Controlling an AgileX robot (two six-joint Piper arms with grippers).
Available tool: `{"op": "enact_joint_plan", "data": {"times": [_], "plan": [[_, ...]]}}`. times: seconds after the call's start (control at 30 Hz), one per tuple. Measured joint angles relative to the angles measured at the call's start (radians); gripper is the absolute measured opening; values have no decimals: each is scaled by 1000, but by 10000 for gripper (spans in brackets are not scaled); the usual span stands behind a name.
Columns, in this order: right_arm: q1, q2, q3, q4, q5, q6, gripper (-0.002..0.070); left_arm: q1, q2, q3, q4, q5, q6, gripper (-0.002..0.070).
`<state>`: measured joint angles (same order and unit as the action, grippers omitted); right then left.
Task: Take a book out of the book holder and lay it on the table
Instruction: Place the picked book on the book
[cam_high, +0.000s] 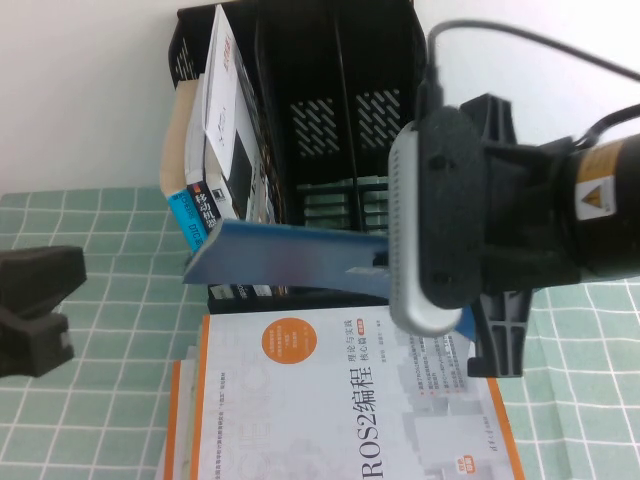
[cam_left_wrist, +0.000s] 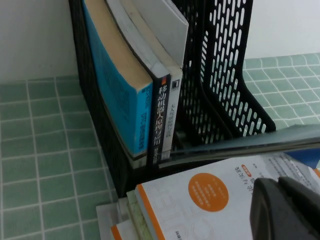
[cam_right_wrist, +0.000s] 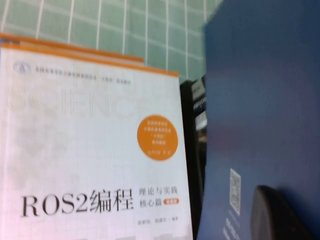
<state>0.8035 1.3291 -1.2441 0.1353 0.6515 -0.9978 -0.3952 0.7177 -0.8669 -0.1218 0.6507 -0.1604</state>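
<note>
Right tool was clamped on one edge of the large, thin dark blue book, carrying it roughly flat in the air. The book reached away from the tool toward the robot's left, clear of the tall black plastic slotted book holder behind it and above the white-and-orange ROS2 paperback, which lay on other books directly below the tool. In the right wrist view, one dark finger pressed on the blue cover near a small printed square code.

Left tool was held well above the worktop, well to the left of the right tool, holding nothing; its jaws were together.

Judged step: extraction done, laying down not yet done. The mint-green gridded worktop was bare beyond the book's free end.

Notes for doing it well:
- Grip is at one edge only, so the far end is likely to sag or swing; move slowly.
- Keep the book level and carry it sideways off the ROS2 stack before descending.
- Let the far edge touch the cloth first, then release.
- Avoid brushing the three upright books left in the holder's end slot.
</note>
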Motion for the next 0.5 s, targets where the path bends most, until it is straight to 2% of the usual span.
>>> {"op": "enact_joint_plan", "data": {"times": [0.3,0.5], "plan": [[0,35,0,-30,-6,-2,22,0,99,4,-4,-48,-24,-3],[11,76,0,-30,-6,-4,22,0,189,8,-62,-64,-25,-3]]}}
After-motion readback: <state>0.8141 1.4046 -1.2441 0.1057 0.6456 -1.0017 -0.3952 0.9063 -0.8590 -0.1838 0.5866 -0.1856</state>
